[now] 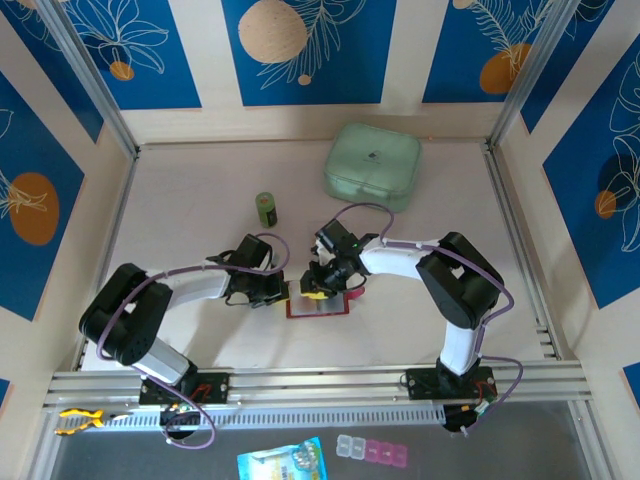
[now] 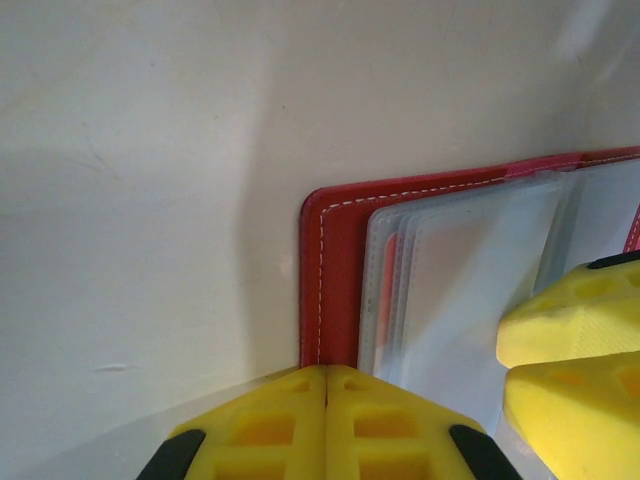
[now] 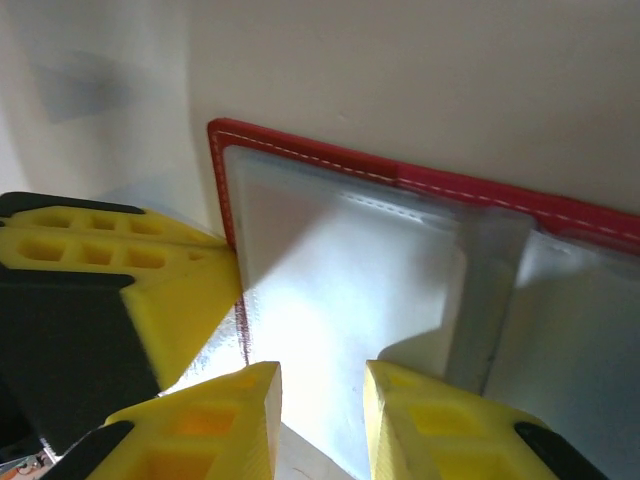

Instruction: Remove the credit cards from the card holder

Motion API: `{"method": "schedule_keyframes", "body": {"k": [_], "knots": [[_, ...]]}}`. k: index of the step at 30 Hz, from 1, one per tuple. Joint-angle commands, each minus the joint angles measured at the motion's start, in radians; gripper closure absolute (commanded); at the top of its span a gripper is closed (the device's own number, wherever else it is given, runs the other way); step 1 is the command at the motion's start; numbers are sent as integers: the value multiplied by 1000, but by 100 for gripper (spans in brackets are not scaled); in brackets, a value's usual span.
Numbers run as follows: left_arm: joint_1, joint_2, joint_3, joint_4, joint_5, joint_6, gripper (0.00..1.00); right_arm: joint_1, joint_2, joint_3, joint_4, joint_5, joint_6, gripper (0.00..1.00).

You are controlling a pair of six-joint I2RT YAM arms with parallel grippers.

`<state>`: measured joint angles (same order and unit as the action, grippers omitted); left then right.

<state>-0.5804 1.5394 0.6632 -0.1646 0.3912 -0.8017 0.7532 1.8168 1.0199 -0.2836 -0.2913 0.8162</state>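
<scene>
My left gripper [image 2: 326, 385] is shut tight at the edge of the card holder [image 2: 335, 215], right gripper [image 3: 322, 380] cracked slightly open over its clear pockets [image 3: 350, 260].

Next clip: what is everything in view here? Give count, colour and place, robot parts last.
card holder: 1, red, open, centre of the table, between the grippers
pockets: several, clear greyish, inside the card holder
cards: count unclear, orange tint behind the pockets
case: 1, mint green, back of the table, just right of centre
cylinder: 1, green, small, left of the case
tool: 1, yellow, below the rail, left end
packet: 1, blue, below the rail, middle
compartment strip: 1, clear and pink, right of the packet
left gripper: 1, yellow fingers, shut, at the card holder's left edge
right gripper: 1, yellow fingers, jaws apart over the pockets
</scene>
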Motion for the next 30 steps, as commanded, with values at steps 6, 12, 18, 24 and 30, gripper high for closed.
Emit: {"method": "schedule_keyframes", "body": {"k": [6,12,18,24,30], "knots": [[-7,28,-1,-39,-31,22,100,-14,1,4,-56,15,-31,71],[-7,29,2,-43,-35,24,100,-31,-27,-17,-60,21,-37,71],[-7,25,16,-53,-38,28,100,-48,-37,-36,-51,7,-45,71],[-7,10,35,-66,-46,35,100,-60,-40,-51,-33,-18,-52,72],[-6,-23,56,-70,-40,23,99,-68,-43,-64,-14,-55,-71,72]]}}
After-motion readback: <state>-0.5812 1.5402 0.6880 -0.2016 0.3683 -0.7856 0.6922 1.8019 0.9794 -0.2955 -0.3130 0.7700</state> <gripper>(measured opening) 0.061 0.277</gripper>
